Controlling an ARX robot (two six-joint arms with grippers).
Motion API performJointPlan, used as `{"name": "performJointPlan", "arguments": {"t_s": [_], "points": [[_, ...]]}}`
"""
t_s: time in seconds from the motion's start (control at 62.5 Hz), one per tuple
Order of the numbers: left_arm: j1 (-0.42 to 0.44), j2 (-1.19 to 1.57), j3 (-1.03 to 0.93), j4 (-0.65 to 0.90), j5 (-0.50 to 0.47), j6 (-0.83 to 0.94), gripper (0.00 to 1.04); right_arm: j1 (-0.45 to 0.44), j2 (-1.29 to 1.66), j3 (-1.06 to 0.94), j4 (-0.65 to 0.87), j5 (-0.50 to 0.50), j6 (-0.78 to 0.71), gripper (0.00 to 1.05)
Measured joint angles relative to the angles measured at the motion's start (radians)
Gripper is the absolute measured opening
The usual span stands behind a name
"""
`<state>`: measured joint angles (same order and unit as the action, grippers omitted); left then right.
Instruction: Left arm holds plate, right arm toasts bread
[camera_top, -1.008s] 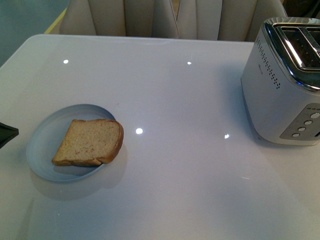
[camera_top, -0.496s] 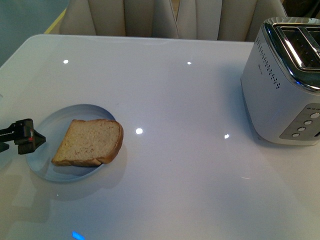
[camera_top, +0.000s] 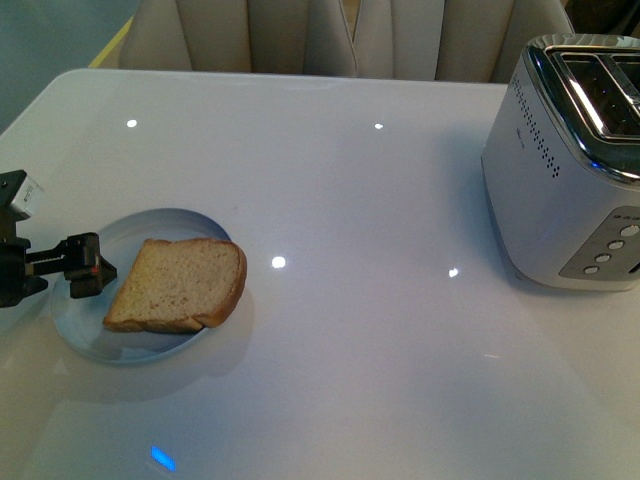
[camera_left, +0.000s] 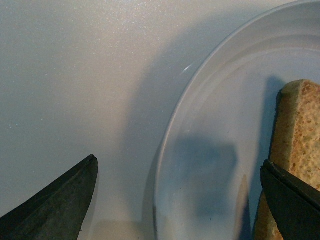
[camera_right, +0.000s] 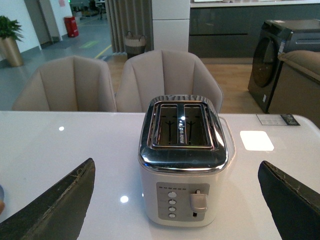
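Note:
The pale-blue plate lies on the white table at the left, with the slice of tan-brown bread resting on its right half and overhanging the rim slightly. My left gripper reaches in from the left edge and hangs open over the plate's left rim. In the left wrist view the left gripper straddles the plate rim, one jaw over bare table and the other at the bread's crust. My right gripper is open, faces the toaster from a distance, and does not show in the front view.
The white and chrome two-slot toaster stands at the table's right side, its lever up and slots empty. Beige chairs stand behind the far table edge. A small card lies beyond the toaster.
My left gripper has come in from the left edge and moved right, from beside the plate to over its left rim. Plate, bread and toaster have not moved.

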<state>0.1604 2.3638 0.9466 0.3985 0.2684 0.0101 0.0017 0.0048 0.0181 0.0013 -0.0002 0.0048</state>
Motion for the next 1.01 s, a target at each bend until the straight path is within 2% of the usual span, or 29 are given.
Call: {"name": "performJointPlan", "arguments": {"t_s": [0.064,0.224,0.544,0.576,1.008], "points": [[-0.006,0.006,0.010,-0.011,-0.007,0.005,0.88,0.000,0.000,0.000,0.000,0.000,0.000,0.96],[-0.021,0.011,0.021,-0.055,-0.005,0.023,0.53,0.000,0.000,0.000,0.000,0.000,0.000,0.96],[-0.018,0.013,0.022,-0.074,0.054,-0.029,0.05,0.000,0.000,0.000,0.000,0.000,0.000,0.96],[-0.014,0.013,0.022,-0.074,0.069,-0.043,0.03,0.000,0.000,0.000,0.000,0.000,0.000,0.96],[0.020,-0.016,-0.030,-0.093,0.156,-0.136,0.03,0.000,0.000,0.000,0.000,0.000,0.000,0.96]]}}
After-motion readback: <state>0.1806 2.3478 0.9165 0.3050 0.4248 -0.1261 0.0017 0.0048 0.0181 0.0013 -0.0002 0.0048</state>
